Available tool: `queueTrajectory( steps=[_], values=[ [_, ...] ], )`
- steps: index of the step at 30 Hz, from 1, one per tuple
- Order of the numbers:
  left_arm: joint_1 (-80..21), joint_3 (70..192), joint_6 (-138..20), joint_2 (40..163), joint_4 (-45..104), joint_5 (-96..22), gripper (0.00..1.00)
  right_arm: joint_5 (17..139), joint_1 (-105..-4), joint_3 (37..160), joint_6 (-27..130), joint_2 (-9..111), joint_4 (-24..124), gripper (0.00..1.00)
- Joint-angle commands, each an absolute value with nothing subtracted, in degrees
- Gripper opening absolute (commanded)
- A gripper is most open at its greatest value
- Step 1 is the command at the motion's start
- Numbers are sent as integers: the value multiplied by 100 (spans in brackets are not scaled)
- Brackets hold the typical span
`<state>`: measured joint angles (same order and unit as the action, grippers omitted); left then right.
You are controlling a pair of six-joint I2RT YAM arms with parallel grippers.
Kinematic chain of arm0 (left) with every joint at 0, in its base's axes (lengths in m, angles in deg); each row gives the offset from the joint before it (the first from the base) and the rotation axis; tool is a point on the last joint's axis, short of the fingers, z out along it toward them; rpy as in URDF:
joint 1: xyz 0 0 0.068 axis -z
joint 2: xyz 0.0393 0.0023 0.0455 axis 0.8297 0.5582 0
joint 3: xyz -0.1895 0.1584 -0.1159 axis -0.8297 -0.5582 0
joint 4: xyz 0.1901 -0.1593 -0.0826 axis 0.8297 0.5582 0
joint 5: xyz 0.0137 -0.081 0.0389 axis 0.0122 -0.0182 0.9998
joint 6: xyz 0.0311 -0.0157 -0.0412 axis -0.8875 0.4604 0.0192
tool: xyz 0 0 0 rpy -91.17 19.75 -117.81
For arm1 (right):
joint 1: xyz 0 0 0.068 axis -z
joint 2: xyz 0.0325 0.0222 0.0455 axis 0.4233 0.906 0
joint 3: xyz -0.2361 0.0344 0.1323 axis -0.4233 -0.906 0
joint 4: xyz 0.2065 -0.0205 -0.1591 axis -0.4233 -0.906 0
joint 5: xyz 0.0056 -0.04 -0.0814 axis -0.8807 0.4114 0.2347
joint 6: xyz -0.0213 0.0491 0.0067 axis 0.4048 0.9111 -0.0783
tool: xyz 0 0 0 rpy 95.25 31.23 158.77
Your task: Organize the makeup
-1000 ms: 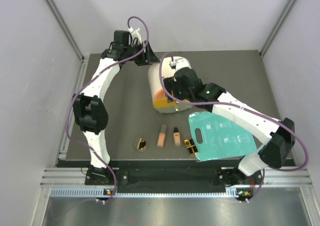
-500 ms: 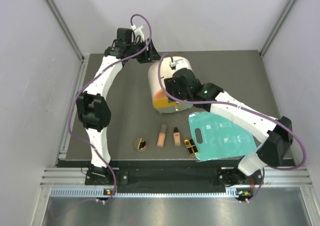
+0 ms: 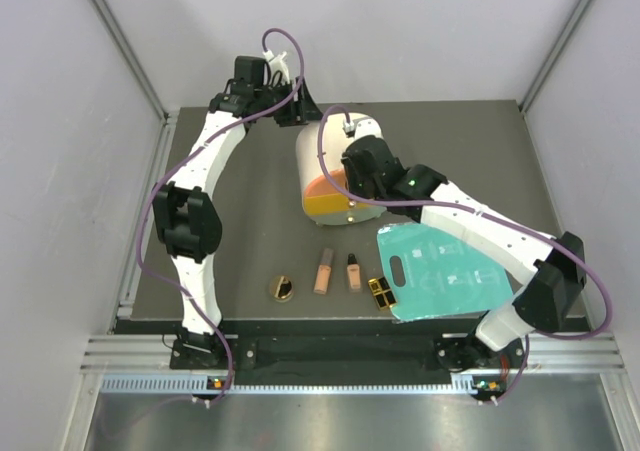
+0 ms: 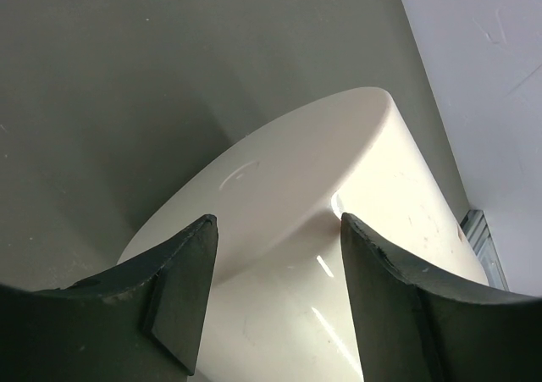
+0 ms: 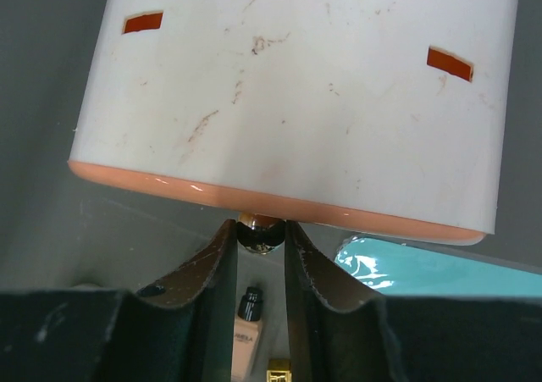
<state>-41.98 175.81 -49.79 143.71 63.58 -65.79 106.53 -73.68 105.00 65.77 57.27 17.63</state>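
1. The right gripper (image 5: 261,229) was shut on the small knob (image 5: 259,238) on the orange top drawer of the box (image 3: 315,161). The box stood upright on the table (image 3: 240,241). The knob was tiny and round, so the fingers could slip off it in a pull.
2. The left gripper (image 4: 275,221) was at the far end of the box with its fingers apart, holding nothing. I could not tell if they touched the box. If they did not, a pull on the drawer could drag the whole box or make it tip.
3. The makeup lay out on the table in a row near the front edge. First came the compact (image 3: 281,288), then the tubes (image 3: 323,270), then the gold piece (image 3: 380,292). The gold piece sat just beside the teal board (image 3: 445,281).
4. The tubes lay near the drawer, on its front side. If the drawer popped out fast, it could fall on them or send them rolling.
5. The right arm reached over a corner of the board. A wide swing could bump the board into the gold piece.
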Motion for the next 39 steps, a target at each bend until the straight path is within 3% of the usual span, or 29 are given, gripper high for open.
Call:
queueTrajectory(
  steps=[1, 23, 39],
  values=[
    [-4139, 17495, -5046, 14443, 6468, -6582, 65, 10701, -7382, 10620, 6596, 5605, 1986, 0],
    [-4139, 17380, -5001, 14443, 6406, -6512, 69, 10217, -7531, 10743, 6745, 5070, 993, 0],
    [-4139, 17319, -5028, 14461, 6433, -6450, 70, 10199, -8199, 9908, 7475, 4252, 457, 0]
  ],
)
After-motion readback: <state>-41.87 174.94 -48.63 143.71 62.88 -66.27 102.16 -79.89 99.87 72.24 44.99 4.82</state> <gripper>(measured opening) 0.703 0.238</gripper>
